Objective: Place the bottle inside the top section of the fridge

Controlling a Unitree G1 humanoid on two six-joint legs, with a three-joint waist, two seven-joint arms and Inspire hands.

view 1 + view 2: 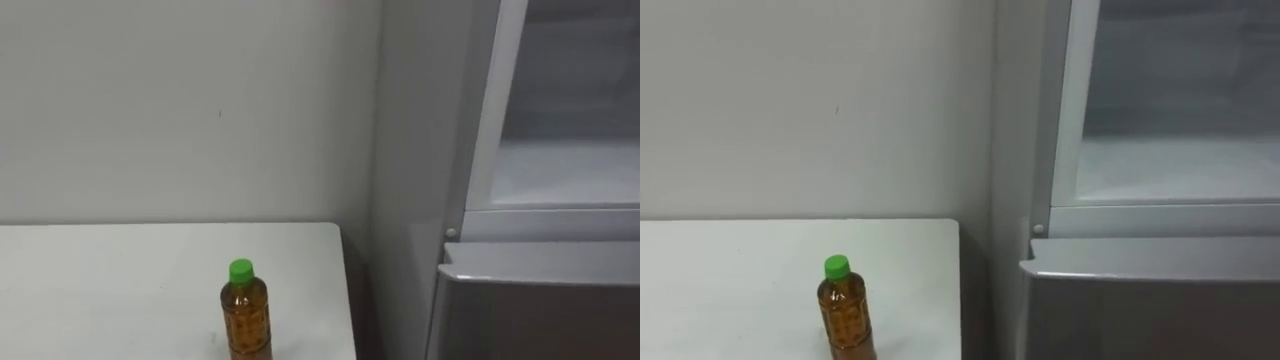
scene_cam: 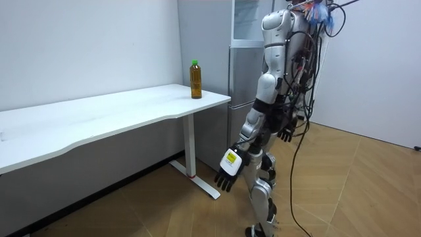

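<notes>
My left robot hand (image 2: 227,172) and right robot hand (image 2: 285,133) hang open and empty. The green-capped bottle (image 1: 246,315) stands on the counter (image 1: 120,290) beside the fridge (image 1: 540,290), handy for grasping.

no text, number or sign can be read on any surface in these views. the bottle (image 1: 246,318) carries no legible print on its amber body or green cap, and the fridge (image 1: 1140,300) front is plain grey panelling. the tag (image 2: 230,158) on the back of the left hand (image 2: 225,174) bears yellow and dark marks too small to read.
</notes>
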